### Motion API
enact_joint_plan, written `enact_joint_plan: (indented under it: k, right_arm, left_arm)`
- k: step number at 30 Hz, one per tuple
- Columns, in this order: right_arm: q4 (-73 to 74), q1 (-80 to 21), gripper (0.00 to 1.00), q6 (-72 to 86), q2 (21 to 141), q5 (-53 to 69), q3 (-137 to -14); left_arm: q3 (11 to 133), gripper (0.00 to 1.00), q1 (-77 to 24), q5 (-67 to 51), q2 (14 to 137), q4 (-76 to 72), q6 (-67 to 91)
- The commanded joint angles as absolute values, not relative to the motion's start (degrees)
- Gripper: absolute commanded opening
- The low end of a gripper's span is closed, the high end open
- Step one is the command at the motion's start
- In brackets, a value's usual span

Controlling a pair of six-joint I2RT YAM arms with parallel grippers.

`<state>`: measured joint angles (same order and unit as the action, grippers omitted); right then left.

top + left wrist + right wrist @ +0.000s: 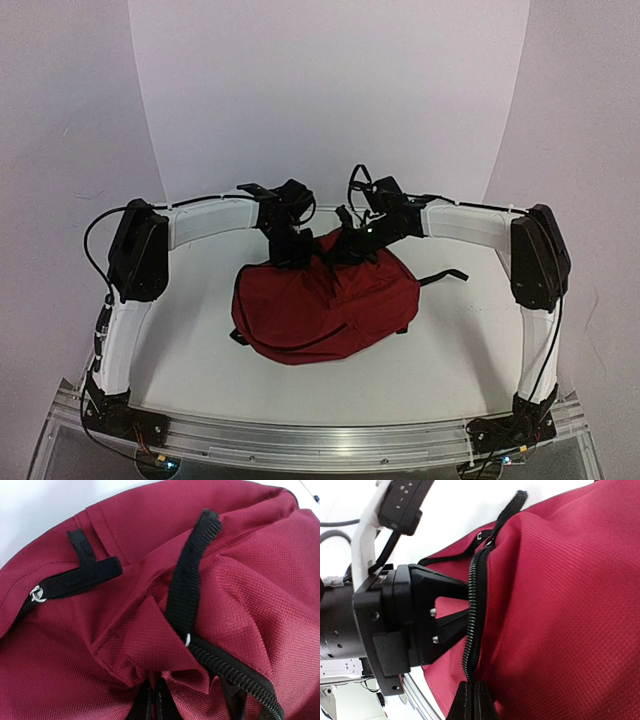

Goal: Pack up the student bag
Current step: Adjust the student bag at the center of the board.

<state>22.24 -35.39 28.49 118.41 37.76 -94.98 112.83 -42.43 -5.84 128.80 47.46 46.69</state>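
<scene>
The student bag [315,305], dark red with black straps, lies in the middle of the white table. Both grippers meet at its far top edge. In the left wrist view my left gripper [154,692] is shut on a bunched fold of the bag's red fabric, beside the black zipper [235,672] and a black pull strap [190,580]. My right gripper [474,692] is shut on the bag's zipper edge [472,605]. The left gripper [451,622] also shows in the right wrist view, pinching the opposite side of that zipper line. The bag's inside is hidden.
A black strap [440,277] sticks out from the bag's right side. An aluminium rail [320,440] runs along the table's near edge between the arm bases. A white backdrop stands behind the table.
</scene>
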Motion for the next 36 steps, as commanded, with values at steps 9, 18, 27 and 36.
enact_joint_plan:
  k: [9, 18, 27, 36]
  right_arm:
    - [26.6, -34.3, 0.00, 27.9, 117.2, 31.3, -89.3]
    - [27.5, -38.1, 0.00, 25.0, 117.6, 29.2, -88.2]
    - [33.2, -41.8, 0.18, 15.5, 116.8, 35.6, -93.1]
    - [45.8, -39.0, 0.45, 0.3, 112.2, 34.1, -98.8]
  left_arm:
    - [90.9, 0.00, -38.3, -15.0, 109.0, 38.3, 34.4]
    - [94.0, 0.00, -37.2, -31.7, 111.0, 24.6, 32.8]
    - [92.6, 0.34, -34.4, -28.7, 108.7, 23.5, 39.9]
    - [87.5, 0.65, -32.1, -20.4, 100.3, 32.0, 41.5]
